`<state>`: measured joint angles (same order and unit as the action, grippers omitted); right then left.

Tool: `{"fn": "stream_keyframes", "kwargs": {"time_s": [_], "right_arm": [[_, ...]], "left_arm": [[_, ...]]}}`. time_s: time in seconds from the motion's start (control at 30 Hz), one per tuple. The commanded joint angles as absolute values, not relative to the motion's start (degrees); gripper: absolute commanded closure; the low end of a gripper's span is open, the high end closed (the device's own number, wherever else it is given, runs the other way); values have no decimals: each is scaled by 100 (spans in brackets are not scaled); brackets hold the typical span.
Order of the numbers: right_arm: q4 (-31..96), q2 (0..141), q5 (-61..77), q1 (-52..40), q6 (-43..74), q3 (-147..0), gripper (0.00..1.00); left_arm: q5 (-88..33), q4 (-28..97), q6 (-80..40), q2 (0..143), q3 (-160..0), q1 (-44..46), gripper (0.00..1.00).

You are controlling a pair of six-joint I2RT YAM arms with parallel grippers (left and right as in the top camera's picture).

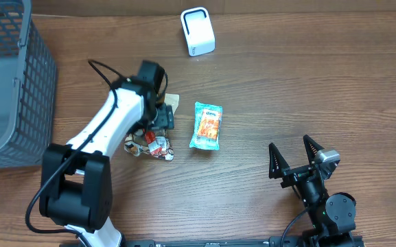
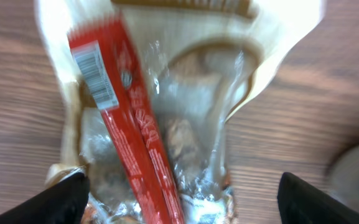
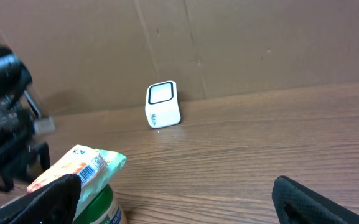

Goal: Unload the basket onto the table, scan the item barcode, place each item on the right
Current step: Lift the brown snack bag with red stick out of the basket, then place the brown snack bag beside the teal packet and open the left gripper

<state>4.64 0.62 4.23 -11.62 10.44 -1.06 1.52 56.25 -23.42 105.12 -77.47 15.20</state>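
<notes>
A clear snack bag (image 2: 191,124) lies on the wooden table, and on it a red box with a white barcode label. My left gripper (image 2: 182,182) hovers right over it, open, with its dark fingertips (image 2: 64,198) wide on either side of the bag's lower end. From overhead the bag (image 1: 154,145) sits under that left gripper (image 1: 162,122). A teal and orange packet (image 1: 206,125) lies just to the right, its barcode facing up in the right wrist view (image 3: 83,168). The white scanner (image 1: 198,31) stands at the back. My right gripper (image 1: 289,144) is open and holds nothing.
A grey mesh basket (image 1: 5,82) fills the far left of the table. In the right wrist view the scanner (image 3: 163,104) stands before a brown cardboard wall (image 3: 241,43), and the left arm (image 3: 5,124) shows at the left edge.
</notes>
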Motion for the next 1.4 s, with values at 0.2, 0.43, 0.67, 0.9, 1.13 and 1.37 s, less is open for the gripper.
{"fn": "stream_keyframes", "kwargs": {"time_s": [0.2, 0.43, 0.67, 0.9, 1.13, 1.37], "right_arm": [[443, 16, 414, -1151, 998, -45, 0], [443, 16, 414, -1151, 998, -45, 0], [443, 16, 414, -1151, 998, -45, 0], [443, 16, 414, -1151, 998, -45, 0], [443, 16, 414, -1151, 998, -45, 0], [443, 16, 414, -1151, 998, -45, 0]], "left_arm": [[211, 6460, -2137, 10477, -9231, 1144, 0], [209, 6602, -2141, 10477, -9301, 489, 0], [360, 6775, -2139, 10477, -9299, -23, 0], [357, 6724, -2141, 10477, -9299, -110, 0], [357, 6724, -2141, 10477, -9301, -110, 0], [357, 6724, -2141, 10477, -9299, -110, 0]]}}
